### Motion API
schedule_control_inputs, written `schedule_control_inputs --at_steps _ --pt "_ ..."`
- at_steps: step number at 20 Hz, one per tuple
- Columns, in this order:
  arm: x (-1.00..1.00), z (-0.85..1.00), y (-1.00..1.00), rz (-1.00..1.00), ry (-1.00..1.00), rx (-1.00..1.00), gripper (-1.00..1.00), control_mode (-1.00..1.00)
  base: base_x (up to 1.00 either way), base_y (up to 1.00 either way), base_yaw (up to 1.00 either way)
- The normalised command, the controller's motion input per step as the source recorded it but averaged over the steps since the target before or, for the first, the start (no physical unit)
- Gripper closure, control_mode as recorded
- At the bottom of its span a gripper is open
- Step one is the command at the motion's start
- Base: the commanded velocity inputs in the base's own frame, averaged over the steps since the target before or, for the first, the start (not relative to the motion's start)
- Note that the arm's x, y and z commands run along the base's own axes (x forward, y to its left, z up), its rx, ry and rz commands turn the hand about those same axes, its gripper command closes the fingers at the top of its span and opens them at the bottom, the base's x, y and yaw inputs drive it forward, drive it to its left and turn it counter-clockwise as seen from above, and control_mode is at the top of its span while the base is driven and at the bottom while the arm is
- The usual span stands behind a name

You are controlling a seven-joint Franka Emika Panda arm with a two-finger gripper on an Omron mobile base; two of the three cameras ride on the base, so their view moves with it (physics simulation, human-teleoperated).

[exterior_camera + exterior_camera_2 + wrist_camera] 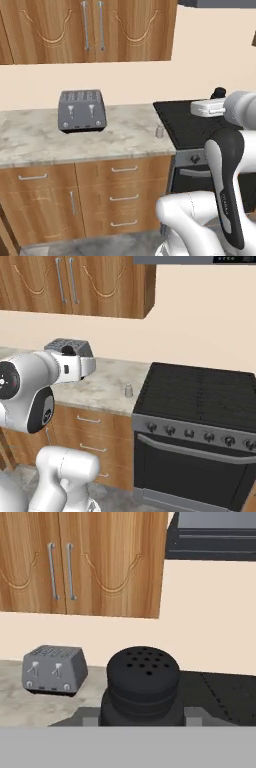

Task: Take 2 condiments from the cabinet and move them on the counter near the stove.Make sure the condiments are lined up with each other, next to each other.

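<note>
Black shaker (142, 684) sits clamped in the gripper (142, 719), perforated cap facing the hand camera, carried above the stove (200, 393) edge. In the left base view its dark cap (218, 92) pokes up just past the white hand. Grey shaker (159, 131) already stands on the counter (45, 137), just beside the stove, well apart from the toaster (82, 110). Cabinet (80, 562) doors closed. Likely risks, as a judgement: the black bottle set down on the grates rather than on stone; a descending hand clipping the grey one and toppling it, since it is small and narrow; a placement out of line with its mate or too far from it. Counter is marbled beige stone, smooth with a thick pale edge; stovetop matte black with ridged grates; black shaker is matte, round, stepped at the neck; cabinet is warm wood grain with silver bar handles.
</note>
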Motion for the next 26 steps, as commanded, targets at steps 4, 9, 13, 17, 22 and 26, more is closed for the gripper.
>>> schedule_control_inputs --at_steps 4,9,13,17,22,26 --pt "0.00 0.00 0.00 0.00 0.00 0.00 1.00 1.00 0.39 1.00 0.00" --pt "0.00 0.00 0.00 0.00 0.00 0.00 1.00 1.00 0.58 0.73 0.00" --pt "0.00 0.00 0.00 0.00 0.00 0.00 1.00 1.00 0.77 0.01 -0.03" --pt "0.00 0.00 0.00 0.00 0.00 0.00 1.00 1.00 0.17 -0.43 -0.02" --pt "0.00 0.00 0.00 0.00 0.00 0.00 1.00 1.00 0.72 0.00 -0.05" --pt "0.00 0.00 0.00 0.00 0.00 0.00 1.00 1.00 0.76 0.00 -0.09"
